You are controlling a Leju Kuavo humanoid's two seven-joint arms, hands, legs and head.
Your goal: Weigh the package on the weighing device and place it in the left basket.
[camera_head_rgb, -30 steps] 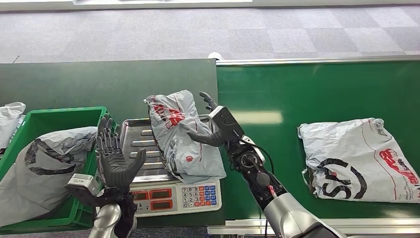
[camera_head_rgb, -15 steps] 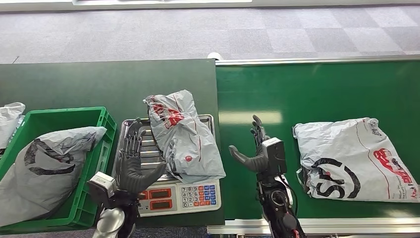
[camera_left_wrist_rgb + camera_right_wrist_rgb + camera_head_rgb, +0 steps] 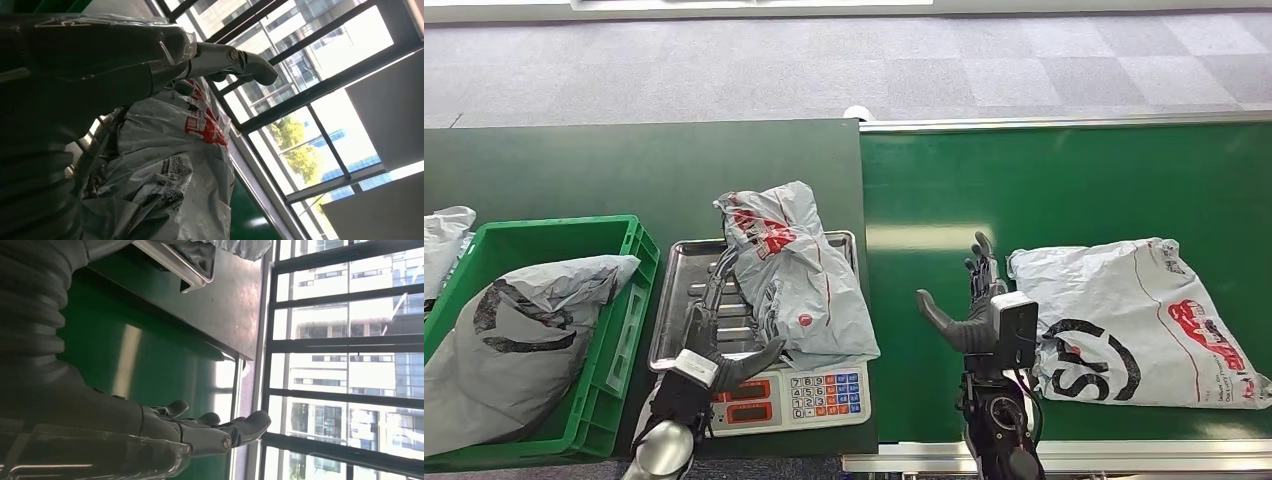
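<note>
A crumpled grey plastic package [image 3: 792,280] with red lettering lies across the ribbed steel tray of the weighing device [image 3: 764,325], spilling over the tray's far rim and just above the keypad. The robot's left hand [image 3: 719,335] sits low at the tray's near left, its dark fingers [image 3: 714,290] spread and reaching up along the package's left edge; whether they touch the plastic cannot be told from above, and the wrist view, with its dark grey finger over the wrinkled film, does not settle it. The hand holds nothing. The right hand [image 3: 979,310] stands upright over the glossy green belt [image 3: 1064,180], well apart from the scale, thumb out and fingers apart, empty, just beside a second grey mailer [image 3: 1139,315] printed in black and red. To the left of the scale, on the dark matte counter [image 3: 624,165], a green plastic left basket [image 3: 619,300] with slotted walls already contains a slack grey bag [image 3: 514,330] marked in black.
</note>
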